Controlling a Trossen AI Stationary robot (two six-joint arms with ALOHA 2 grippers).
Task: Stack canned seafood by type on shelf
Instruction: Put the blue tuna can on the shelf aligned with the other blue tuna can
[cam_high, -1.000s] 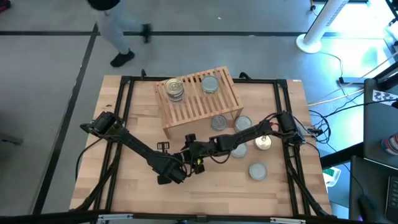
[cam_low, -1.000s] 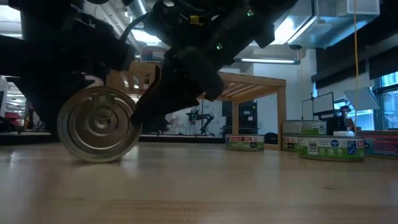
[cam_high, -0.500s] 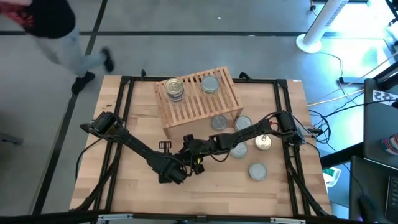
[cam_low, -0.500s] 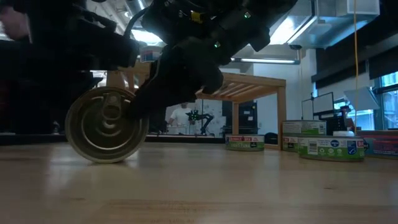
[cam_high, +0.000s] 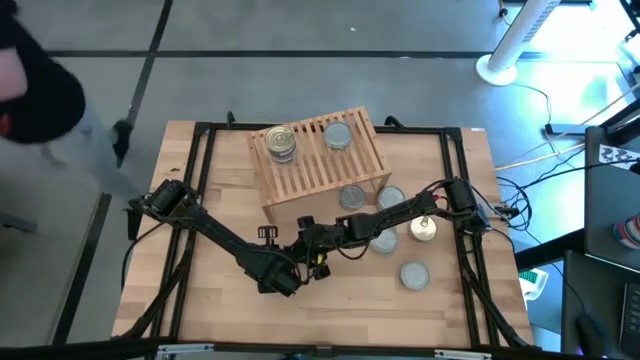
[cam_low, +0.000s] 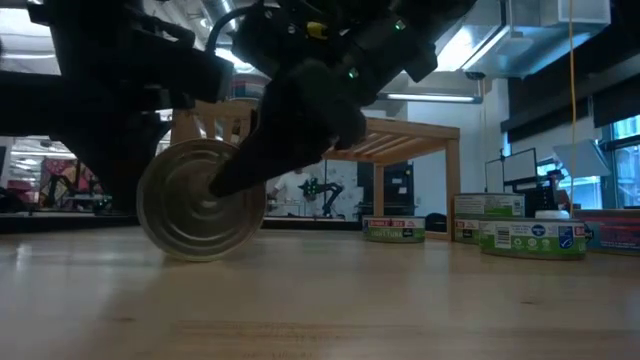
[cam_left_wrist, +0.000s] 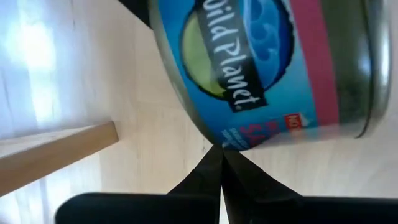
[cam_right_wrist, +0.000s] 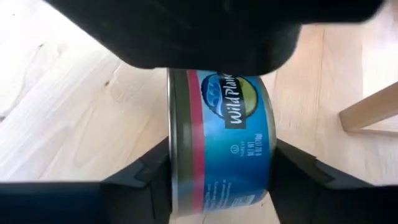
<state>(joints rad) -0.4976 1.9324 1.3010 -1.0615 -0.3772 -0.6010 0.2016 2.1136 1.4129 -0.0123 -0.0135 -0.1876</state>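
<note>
On the pale wooden table (cam_high: 200, 300), the right gripper (cam_right_wrist: 219, 180) pinches a round blue-labelled metal tin (cam_right_wrist: 221, 143) standing on edge, while the left gripper (cam_left_wrist: 221, 163), fingers pressed together, touches its side.

My gripper (cam_left_wrist: 221, 163) was pinched fully shut, its dark fingertips meeting in a point that touched a blue-labelled tin (cam_left_wrist: 267, 68) marked "Wild Planet", which filled my view above the pale wooden worktop (cam_left_wrist: 149, 155); a light wooden shelf leg (cam_left_wrist: 56, 152) stood nearby.
</note>
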